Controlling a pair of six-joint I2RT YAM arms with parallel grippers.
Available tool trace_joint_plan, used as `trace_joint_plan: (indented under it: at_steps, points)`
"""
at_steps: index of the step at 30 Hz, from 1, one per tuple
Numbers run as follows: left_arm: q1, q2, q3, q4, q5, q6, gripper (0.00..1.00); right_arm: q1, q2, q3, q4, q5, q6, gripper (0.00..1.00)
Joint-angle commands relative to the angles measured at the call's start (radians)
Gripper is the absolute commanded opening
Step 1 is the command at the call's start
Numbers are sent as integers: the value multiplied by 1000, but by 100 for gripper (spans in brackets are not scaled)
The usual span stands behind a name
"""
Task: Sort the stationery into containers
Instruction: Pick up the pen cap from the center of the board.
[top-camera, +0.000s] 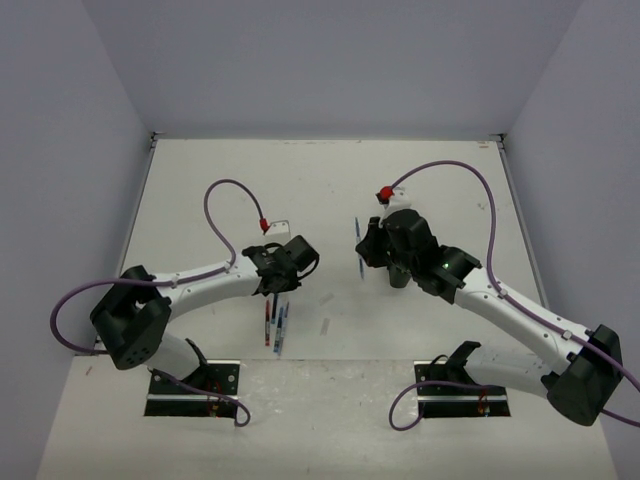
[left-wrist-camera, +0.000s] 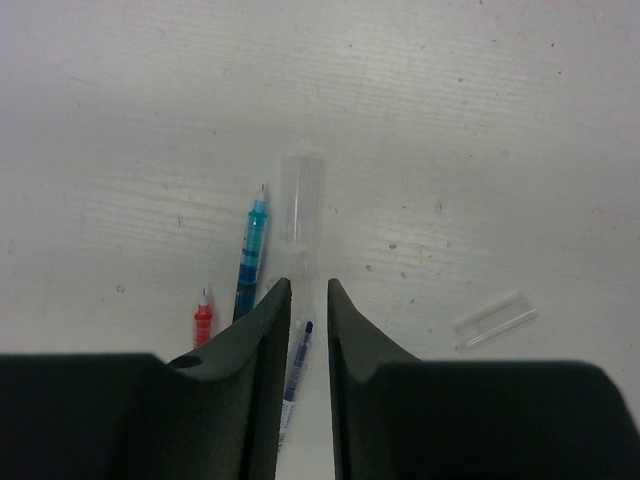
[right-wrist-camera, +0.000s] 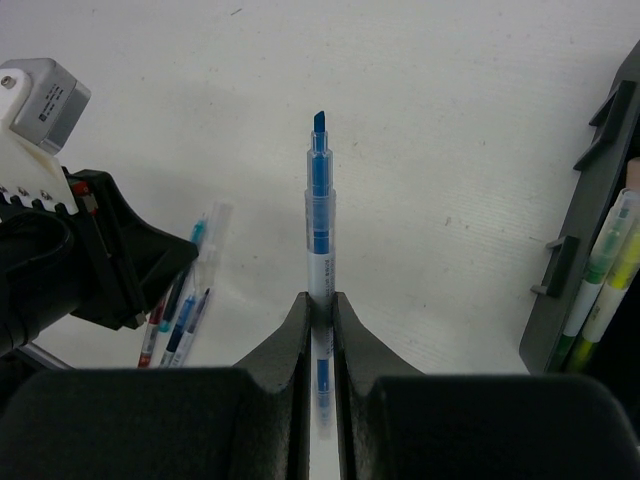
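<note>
My right gripper (right-wrist-camera: 320, 297) is shut on a blue marker (right-wrist-camera: 320, 215), held above the table with its chisel tip pointing away; from above the marker (top-camera: 358, 234) shows at the right gripper (top-camera: 364, 250). The black pen holder stands at the right edge, with yellow-green highlighters (right-wrist-camera: 605, 275) in it. My left gripper (left-wrist-camera: 308, 285) hangs over a cluster of pens (top-camera: 275, 322), jaws slightly apart and gripping nothing. A dark blue pen (left-wrist-camera: 298, 360) lies on the table under the gap. A teal pen (left-wrist-camera: 252, 255) and a red pen (left-wrist-camera: 203, 322) lie to its left.
A clear tube-like cap (left-wrist-camera: 301, 190) lies just ahead of the left fingers. Another clear cap (left-wrist-camera: 495, 320) lies to the right. White walls close in the table (top-camera: 320, 180) on three sides. In the top view the right arm hides part of the pen holder.
</note>
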Motion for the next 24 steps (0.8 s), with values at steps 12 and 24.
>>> trace_joint_plan:
  at_steps: [12, 24]
  points:
    - [13, 69, 28, 60, 38, 34, 20, -2, 15, -5, 1, 29, -8, 0]
    - [14, 83, 5, 69, 47, 13, 17, -2, 22, -5, 1, 18, -6, 0]
